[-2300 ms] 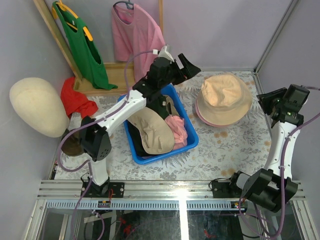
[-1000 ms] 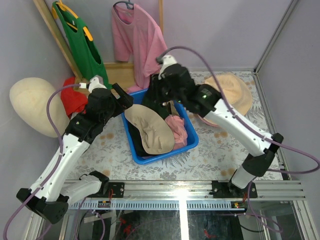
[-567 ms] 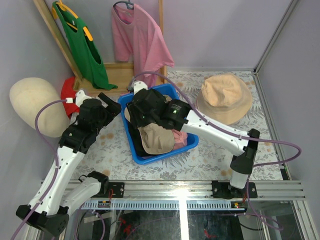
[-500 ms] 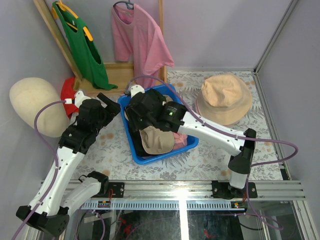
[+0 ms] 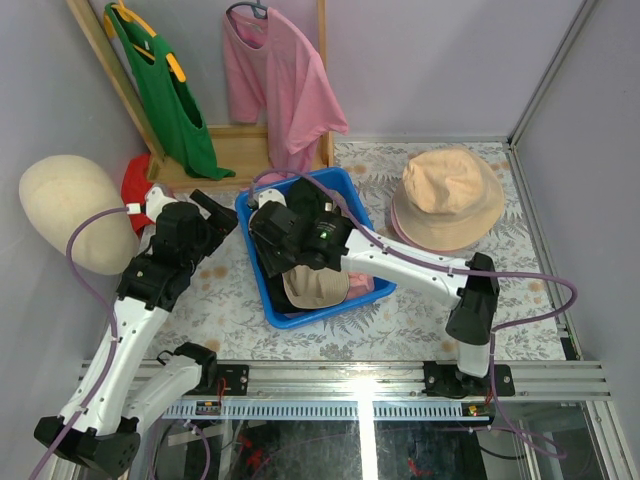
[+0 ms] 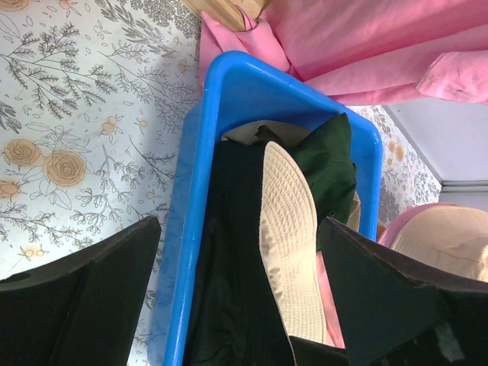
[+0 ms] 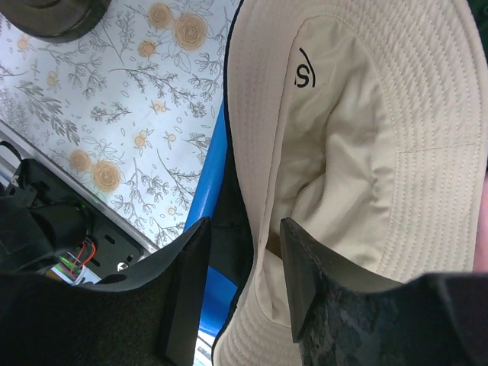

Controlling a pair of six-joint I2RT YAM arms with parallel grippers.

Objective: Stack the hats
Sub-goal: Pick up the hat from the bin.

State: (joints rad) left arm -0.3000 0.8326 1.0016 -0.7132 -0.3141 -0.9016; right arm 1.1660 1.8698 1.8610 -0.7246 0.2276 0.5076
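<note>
Floral tabletop [image 5: 517,294]: right gripper [image 7: 245,229] has slid toward the blue bin's [image 5: 385,285] lower left, jaws astride the cream hat [image 7: 358,152] brim, grip unclear; left gripper [image 6: 238,225] stays wide open.

Pale lilac walls [image 5: 430,60] close in the tabletop [image 5: 517,294], which wears a white cloth printed with grey sprigs and orange roses. A wooden rack [image 5: 230,150] stands at its far-left corner, a green T-shirt [image 5: 170,105] and a pink T-shirt [image 5: 280,80] hanging there. Glare sits on the metal rail [image 5: 300,385] along the near edge.
</note>
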